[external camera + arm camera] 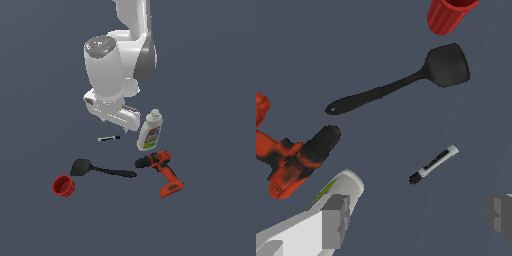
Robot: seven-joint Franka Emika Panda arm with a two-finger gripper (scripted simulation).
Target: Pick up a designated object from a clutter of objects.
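The marker (108,138), a short thin white stick with one black end, lies flat on the floor; it also shows in the wrist view (433,164). My gripper (114,125) hangs above it and slightly behind. In the wrist view the gripper (418,217) is open and empty, and its two grey fingertips (336,220) stand wide apart. The marker lies a little off the gap between them, untouched. The long black spatula (102,170) lies further out, beyond the marker, as the wrist view (401,85) also shows.
A white bottle with a colourful label (150,131) stands close to the exterior view's right of the marker, partly behind one finger in the wrist view (341,187). An orange-and-black drill (162,172) lies past it. A red cup (63,185) sits by the spatula's blade.
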